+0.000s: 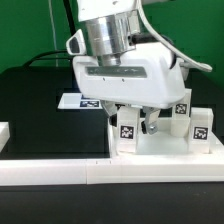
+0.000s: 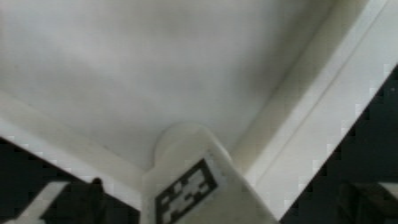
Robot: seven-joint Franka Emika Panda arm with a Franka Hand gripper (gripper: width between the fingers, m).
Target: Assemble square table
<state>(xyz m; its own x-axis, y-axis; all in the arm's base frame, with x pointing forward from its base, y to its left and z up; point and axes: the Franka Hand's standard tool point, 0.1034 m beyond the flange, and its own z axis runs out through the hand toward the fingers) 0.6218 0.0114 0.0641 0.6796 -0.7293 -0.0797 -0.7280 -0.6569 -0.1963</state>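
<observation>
On the black table [image 1: 40, 110], near the white rail [image 1: 60, 172] along its front edge, the tabletop [image 1: 165, 145] stands under the arm. Its pale inside [image 2: 160, 70] fills the wrist view. Three legs [image 1: 128, 128] stand at it, each with a black-and-white tag; one of them [image 2: 187, 180] shows close up. The marker board [image 1: 78, 100] lies behind. No readable writing appears. The gripper [image 1: 143, 118] hangs among the legs; its jaws are spread wide.

tabletop [image 2: 160, 70]: smooth matt white plastic (tags paper-like) | table [image 1: 40, 110]: matt black
</observation>
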